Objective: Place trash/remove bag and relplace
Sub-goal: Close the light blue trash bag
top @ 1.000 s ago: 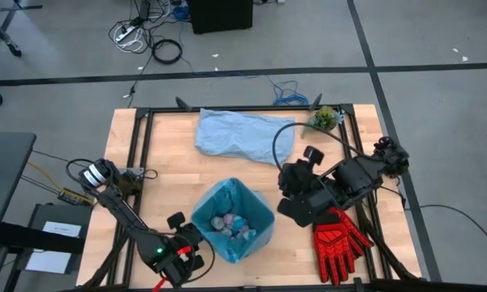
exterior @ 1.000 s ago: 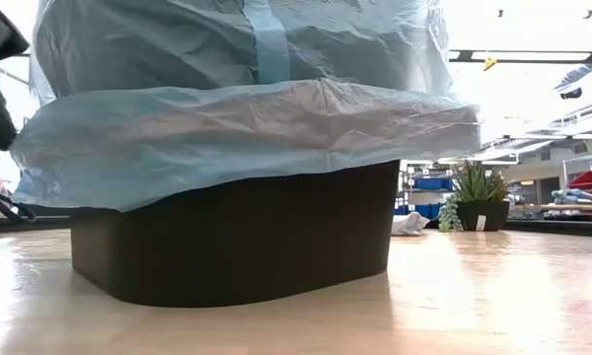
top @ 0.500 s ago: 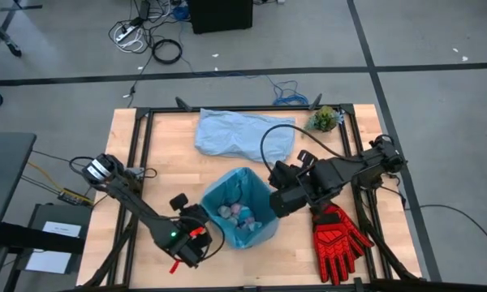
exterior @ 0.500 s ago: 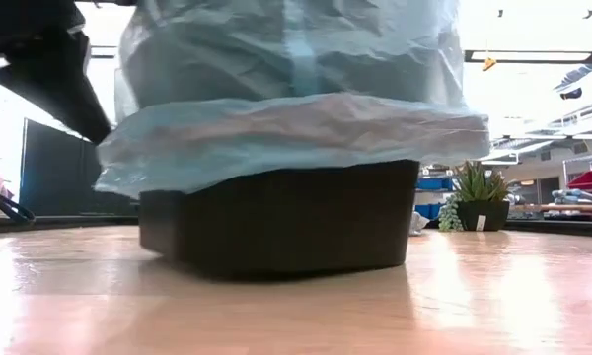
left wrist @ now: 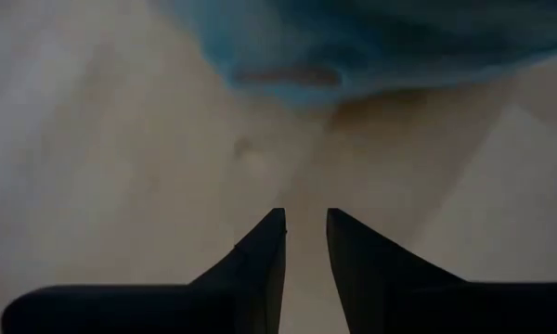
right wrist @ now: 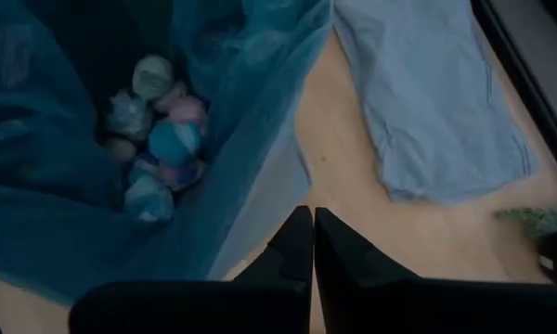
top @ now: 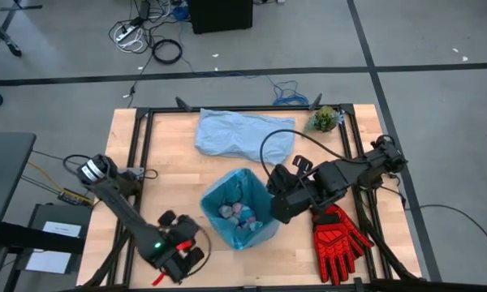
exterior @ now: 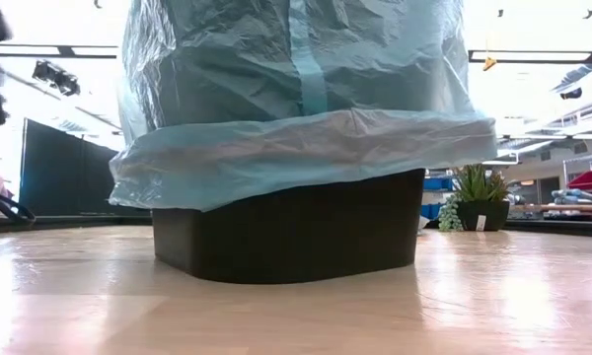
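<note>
A black bin (exterior: 286, 237) stands in the middle of the table, lined with the cyan bag (top: 227, 193), whose rim is folded down over the bin's wall (exterior: 296, 158). Trash wads (right wrist: 162, 139) lie at the bottom of it (top: 237, 216). My right gripper (right wrist: 306, 211) is shut and slants down at the bin's right rim (top: 270, 211). My left gripper (left wrist: 304, 215) hangs over bare table to the near left of the bin (top: 191, 237). Its fingers stand a little apart with nothing between them. My right gripper's shut fingertips (right wrist: 299, 223) stand right at the edge of the bag's folded-down rim (right wrist: 265, 199) on the bin's right side, slanting down from the right. Whether any film is caught between them, I cannot tell.
A paler grey-blue bag (top: 243, 134) lies flat at the far middle of the table. A small green plant (top: 325, 119) stands at the far right corner. A red glove (top: 337, 239) lies near the right edge. Black frame rails (top: 138, 146) run along the table's sides.
The bin with its bag has slid a little toward the table's right and far edges. My left gripper went up to the bin's near left side, then drew back toward the near left. My right gripper has come down and leftward to the bin's right rim.
</note>
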